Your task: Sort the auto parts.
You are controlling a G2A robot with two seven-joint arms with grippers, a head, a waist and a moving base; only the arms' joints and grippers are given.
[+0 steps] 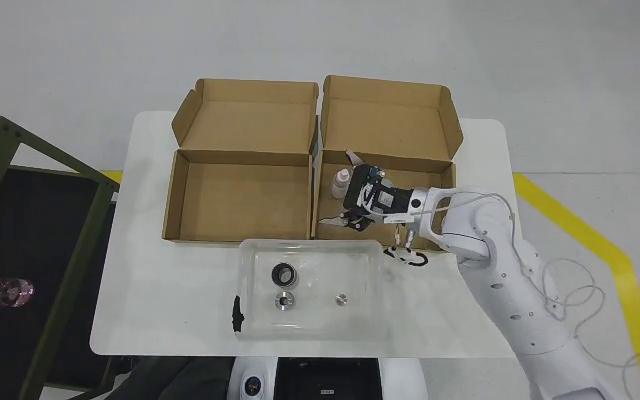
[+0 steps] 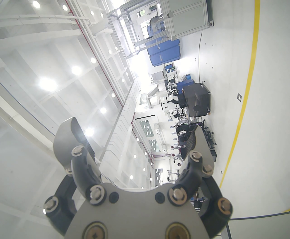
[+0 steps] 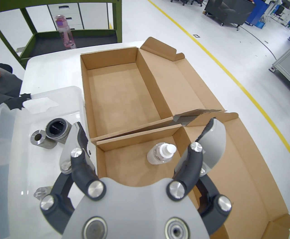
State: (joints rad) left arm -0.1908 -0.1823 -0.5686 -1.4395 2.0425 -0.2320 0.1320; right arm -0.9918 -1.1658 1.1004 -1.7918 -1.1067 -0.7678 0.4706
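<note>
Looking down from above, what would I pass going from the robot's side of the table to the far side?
Near rim of the clear plastic bin → short silver metal cylinder → dark ring-shaped metal sleeve → small clear bottle with white cap → open lid of the right brown cardboard box.

White glossy floor (image 1: 300, 40) with a yellow line (image 1: 580, 225) on it, running past the table's right edge. The table (image 1: 140, 300) is white with rounded corners. Green-framed rack (image 1: 40, 230) just off its left edge, dark shelf, pink bottle (image 3: 64, 31) standing on it. White drawer unit (image 3: 65, 12) behind the rack. Left wrist view: white gridded ceiling (image 2: 34, 34), round lights (image 2: 47, 83) on, red pipe (image 2: 85, 37) running along it. Farther out are an aluminium-frame enclosure (image 2: 181, 18), blue cabinets (image 2: 163, 52) and a black box cart (image 2: 196, 99). Desks and chairs beyond, too small to detail.
</note>
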